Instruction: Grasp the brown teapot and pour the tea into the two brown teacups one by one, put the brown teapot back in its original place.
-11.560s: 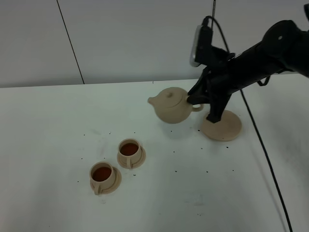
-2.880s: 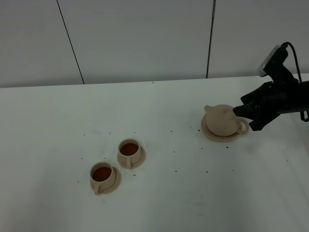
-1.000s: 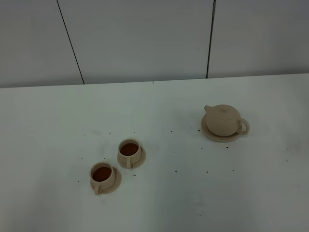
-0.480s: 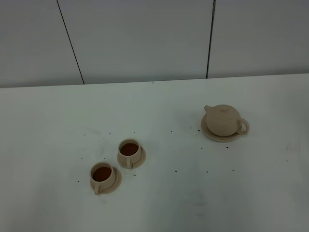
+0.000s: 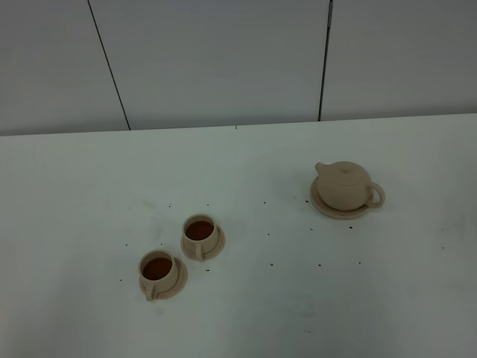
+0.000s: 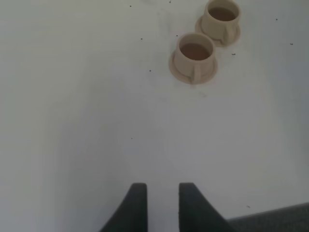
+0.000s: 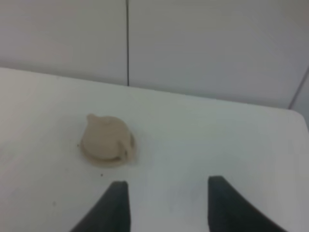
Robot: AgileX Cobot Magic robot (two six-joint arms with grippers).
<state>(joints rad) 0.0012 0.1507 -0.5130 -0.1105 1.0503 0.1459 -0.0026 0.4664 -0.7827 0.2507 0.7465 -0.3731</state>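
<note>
The brown teapot (image 5: 343, 185) stands upright on its wide saucer, the original place (image 5: 335, 211), at the right of the table. Both brown teacups sit on small saucers at the front left, one (image 5: 199, 232) behind the other (image 5: 157, 270), each holding dark tea. Neither arm shows in the high view. In the left wrist view my left gripper (image 6: 159, 208) hangs over bare table with a narrow gap, and the cups (image 6: 194, 51) (image 6: 222, 14) lie well ahead. My right gripper (image 7: 169, 208) is open wide and empty, some way back from the teapot (image 7: 105, 137).
The white table (image 5: 89, 186) carries small dark specks (image 5: 270, 235) between the cups and the pot. A grey panelled wall (image 5: 223, 60) rises behind the far edge. A grey strip along the table's edge (image 6: 280, 220) shows beside the left gripper.
The right arm carried the teapot onto its wide saucer, let go and drew back out of the high view. Over the last second nothing has moved.
</note>
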